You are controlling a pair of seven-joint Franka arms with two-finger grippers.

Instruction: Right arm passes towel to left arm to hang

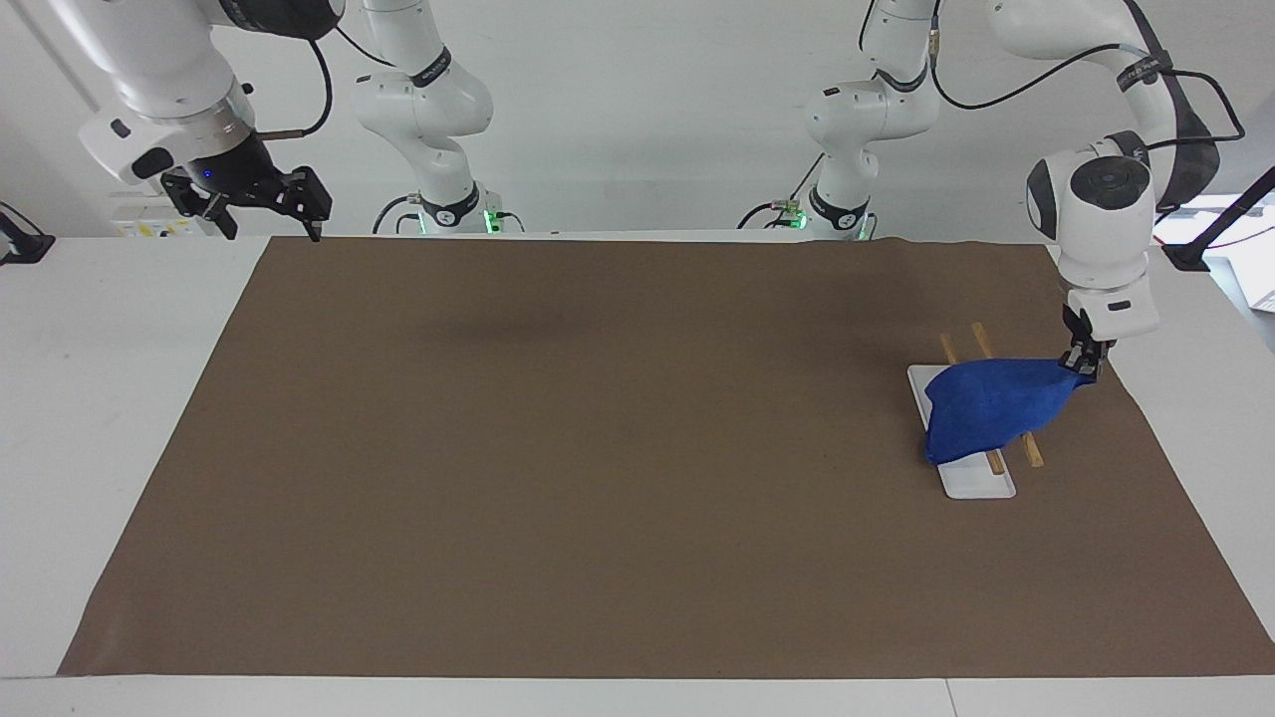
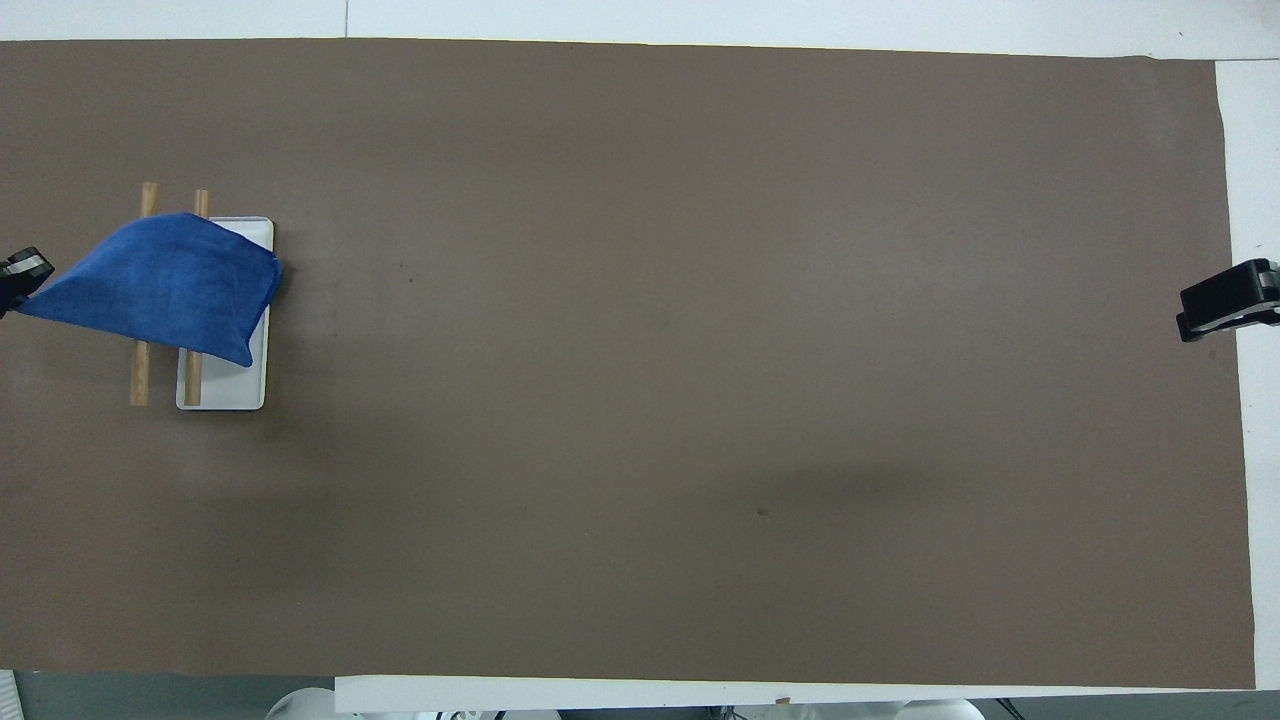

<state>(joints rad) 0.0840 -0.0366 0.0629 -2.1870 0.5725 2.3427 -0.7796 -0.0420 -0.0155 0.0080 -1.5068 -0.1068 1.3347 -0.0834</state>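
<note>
A robotics lab: white arms [image 1: 1101,189] bolted along a white bench [image 1: 90,398], a brown mat [image 1: 598,448] over it, bare white walls, trailing cables.

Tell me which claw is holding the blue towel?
The left claw: it pinches one corner of the towel at the left arm's end of the table. The right claw hangs open and empty.

Bright, even light; soft shadows

Blue towel [image 1: 991,406] draped over two wooden rails [image 2: 140,375] and white base [image 2: 245,390], one corner pinched and lifted by left gripper [image 1: 1082,362].
</note>
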